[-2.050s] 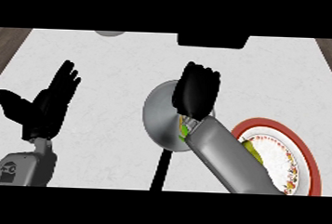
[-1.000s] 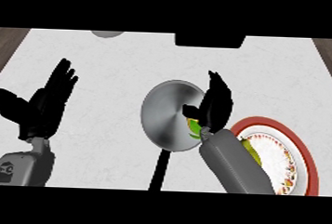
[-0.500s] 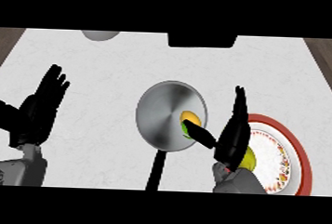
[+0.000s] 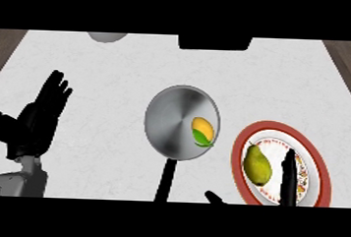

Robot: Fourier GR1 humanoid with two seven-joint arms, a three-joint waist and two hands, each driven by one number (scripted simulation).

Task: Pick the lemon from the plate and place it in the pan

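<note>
Currently the lemon [image 4: 202, 126] lies inside the pan [image 4: 171, 123], on the right half of the pan's round steel bowl, close to its right rim. Its yellow-orange body points up the view and a green leaf sits at its lower end. No hand touches it.

Pan: round, grey metal, near the middle of the pale worktop [image 4: 122, 69]. Its black handle [image 4: 165, 179] runs straight down toward the view's lower edge.

Plate [image 4: 246, 142]: red-rimmed with a patterned white centre, just right of the pan, rims near each other but whether they touch cannot be told. On it lies a green, pear-shaped fruit [image 4: 257, 164], long axis up and down, on the plate's left part.

Right hand [image 4: 287, 178]: only black fingers show, coming in at the lower edge. One straight finger stands over the plate's centre, just right of the green fruit, and a thumb tip shows lower left of the plate, beside the pan handle. Fingers spread and straight, nothing between them.

Left hand [image 4: 36, 120]: at the view's left, well apart from the pan, palm flat, fingers straight and pointing up the view, holding nothing. Its grey forearm [image 4: 16, 181] enters from the lower left corner.

Upper edge: a grey rounded object [image 4: 107, 37] at upper left and a black block [image 4: 214, 42] at upper centre, both cut off by the frame; what they are cannot be told.
</note>
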